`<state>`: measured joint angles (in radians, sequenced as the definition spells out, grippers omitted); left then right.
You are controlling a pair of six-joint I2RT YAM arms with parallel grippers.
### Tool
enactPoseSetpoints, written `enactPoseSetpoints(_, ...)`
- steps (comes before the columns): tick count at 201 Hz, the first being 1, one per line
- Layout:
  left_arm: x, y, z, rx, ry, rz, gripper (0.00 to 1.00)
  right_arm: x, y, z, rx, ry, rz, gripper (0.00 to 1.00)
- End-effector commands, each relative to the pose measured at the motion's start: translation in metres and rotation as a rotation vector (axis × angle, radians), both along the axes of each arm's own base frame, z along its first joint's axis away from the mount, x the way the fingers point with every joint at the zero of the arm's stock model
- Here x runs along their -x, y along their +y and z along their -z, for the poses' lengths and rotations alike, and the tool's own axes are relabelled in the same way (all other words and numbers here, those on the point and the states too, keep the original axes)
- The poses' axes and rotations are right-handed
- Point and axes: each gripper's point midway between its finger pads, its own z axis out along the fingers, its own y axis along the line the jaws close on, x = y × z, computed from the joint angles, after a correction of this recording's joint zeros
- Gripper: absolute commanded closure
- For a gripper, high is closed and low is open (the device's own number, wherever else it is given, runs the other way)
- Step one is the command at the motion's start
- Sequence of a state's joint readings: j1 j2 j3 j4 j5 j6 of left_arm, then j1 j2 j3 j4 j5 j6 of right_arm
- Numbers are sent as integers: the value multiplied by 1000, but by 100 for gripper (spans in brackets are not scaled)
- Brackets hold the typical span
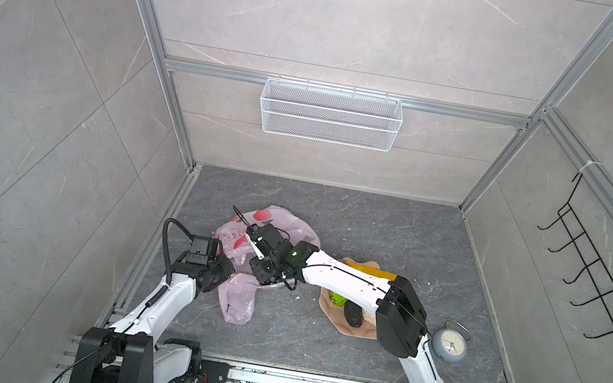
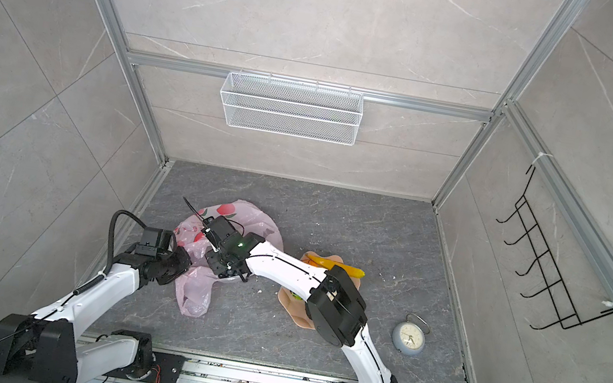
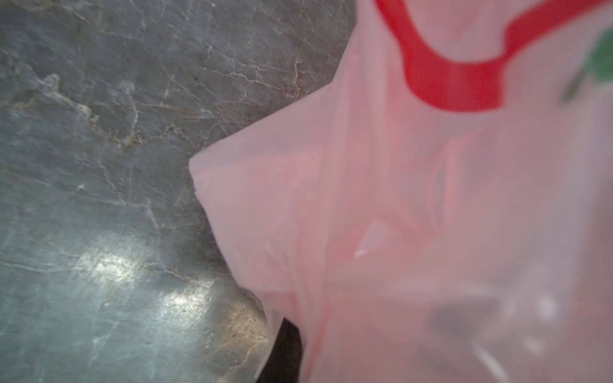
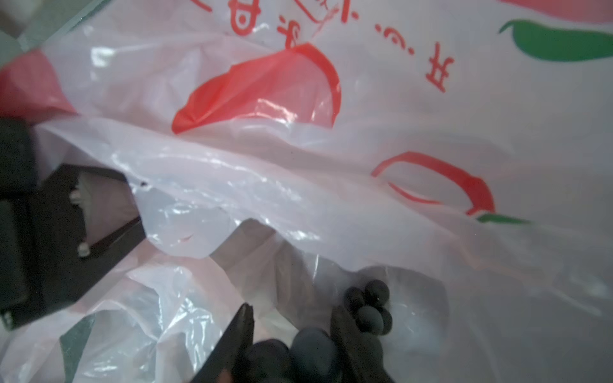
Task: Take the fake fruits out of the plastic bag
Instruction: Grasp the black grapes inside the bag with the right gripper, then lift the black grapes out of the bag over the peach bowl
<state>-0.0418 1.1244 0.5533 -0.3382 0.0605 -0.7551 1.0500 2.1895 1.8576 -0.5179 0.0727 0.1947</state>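
Looking down through both top views, I count one bag (image 1: 282, 222), pale pink with red prints, lying crumpled on the dark tabletop (image 1: 374, 229) left of centre. Both of my arms meet at it.

The left gripper (image 1: 226, 270) sits at the bag's near edge, clenched on the thin film. Its wrist camera is pressed so close that pink plastic fills most of the view, and only a dark fingertip shows at the bottom edge there.

The right gripper (image 4: 293, 326) reaches across the middle and into the bag's mouth. In its wrist view two dark fingers (image 4: 242, 331) grasp one grape bunch (image 4: 368, 311), which is the only fruit I can see inside the bag.

One peach plate (image 1: 355, 331) sits to the right of the bag, apart from it. On it I count one banana (image 1: 379, 273), one green fruit (image 1: 337, 299) and one dark oval piece (image 1: 353, 314). The right arm hides the rest of the plate.

One round clock (image 1: 449, 345) lies further right. One wire basket (image 1: 330, 114) hangs on the back wall.
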Motion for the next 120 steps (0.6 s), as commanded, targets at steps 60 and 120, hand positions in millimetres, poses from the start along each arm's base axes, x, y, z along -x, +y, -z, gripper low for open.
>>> enactPoseSetpoints(60, -2, 2, -3, -125, 52, 47, 92, 0, 8, -94, -204, -90, 35, 63)
enactPoseSetpoints(120, -4, 1, 0, -138, 66, 49, 91, 0, -4, -167, -326, -128, 76, 64)
